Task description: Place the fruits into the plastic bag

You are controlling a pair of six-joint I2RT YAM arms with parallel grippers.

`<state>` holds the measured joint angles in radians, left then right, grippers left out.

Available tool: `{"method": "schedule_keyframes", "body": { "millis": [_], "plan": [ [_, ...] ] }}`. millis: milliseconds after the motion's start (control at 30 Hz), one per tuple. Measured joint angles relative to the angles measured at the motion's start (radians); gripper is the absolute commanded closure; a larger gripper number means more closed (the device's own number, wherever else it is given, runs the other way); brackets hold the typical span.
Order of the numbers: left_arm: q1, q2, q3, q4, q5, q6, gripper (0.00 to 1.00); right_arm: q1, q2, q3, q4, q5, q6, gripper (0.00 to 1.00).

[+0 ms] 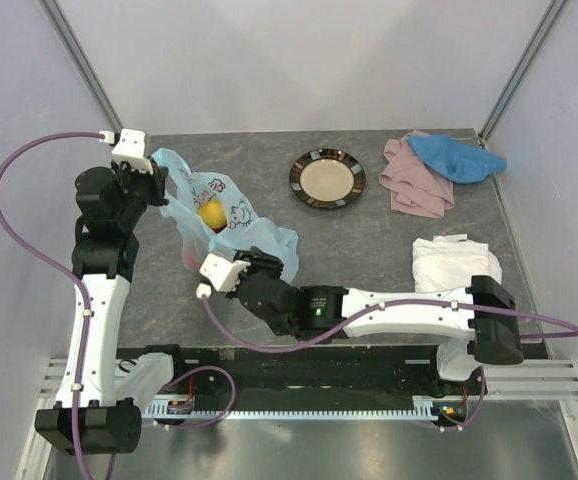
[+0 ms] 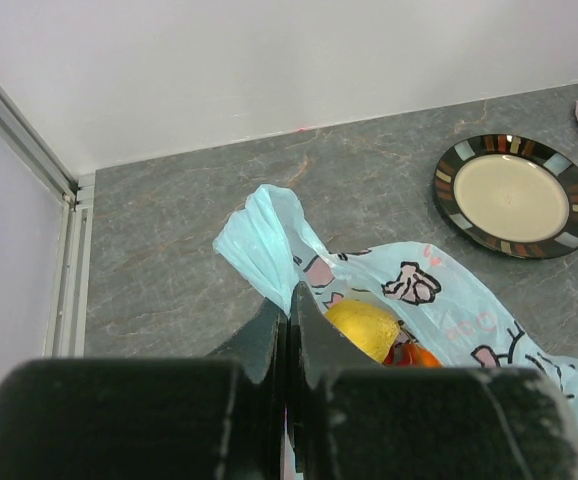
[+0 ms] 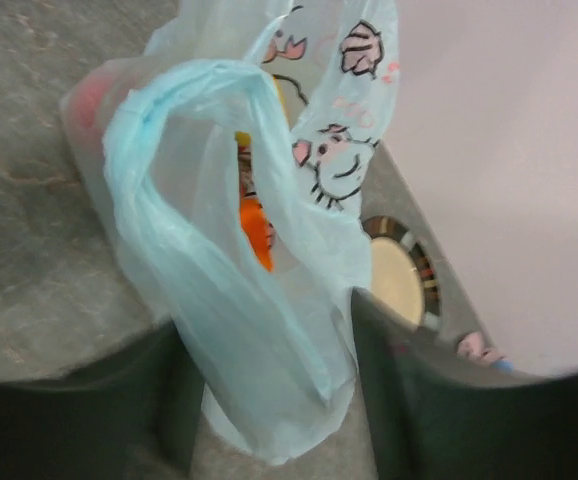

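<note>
The light-blue plastic bag (image 1: 231, 212) lies on the table's left half with its mouth held open. A yellow lemon (image 1: 210, 214) and an orange fruit (image 2: 419, 355) sit inside it; a red fruit (image 1: 191, 260) shows through its near side. My left gripper (image 1: 162, 186) is shut on the bag's far-left edge (image 2: 269, 250), with the lemon (image 2: 364, 328) just beyond the jaws. My right gripper (image 1: 275, 262) is open, its fingers either side of the bag's near handle loop (image 3: 259, 340). The orange fruit (image 3: 257, 228) shows through the open mouth. Other fruits are hidden.
A dark-rimmed beige plate (image 1: 327, 178) lies behind the bag to the right. A pink cloth (image 1: 414, 185) and a blue cloth (image 1: 459, 158) lie at the back right corner. A white cloth (image 1: 454, 262) lies at the right, near the right arm.
</note>
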<state>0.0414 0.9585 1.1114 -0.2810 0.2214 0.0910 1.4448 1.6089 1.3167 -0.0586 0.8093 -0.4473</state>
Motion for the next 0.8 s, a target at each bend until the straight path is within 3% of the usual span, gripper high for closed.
{"method": "schedule_keyframes", "body": {
  "millis": [67, 100, 333, 533, 800],
  "plan": [
    [0.000, 0.000, 0.000, 0.000, 0.000, 0.000, 0.99, -0.026, 0.000, 0.003, 0.005, -0.008, 0.008, 0.95],
    [0.000, 0.000, 0.000, 0.000, 0.000, 0.000, 0.98, -0.037, 0.000, 0.009, 0.005, -0.010, 0.016, 1.00],
    [0.000, 0.011, 0.020, -0.002, 0.017, -0.025, 0.98, -0.112, -0.002, 0.220, -0.009, -0.002, 0.038, 1.00],
    [0.000, 0.051, 0.169, -0.014, 0.134, -0.104, 0.99, -0.156, -0.049, 0.405, -0.006, 0.052, 0.053, 1.00],
    [-0.002, 0.108, 0.252, 0.044, 0.425, -0.227, 0.98, -0.288, -0.159, 0.316, -0.063, 0.102, 0.169, 1.00]
  ]
}}
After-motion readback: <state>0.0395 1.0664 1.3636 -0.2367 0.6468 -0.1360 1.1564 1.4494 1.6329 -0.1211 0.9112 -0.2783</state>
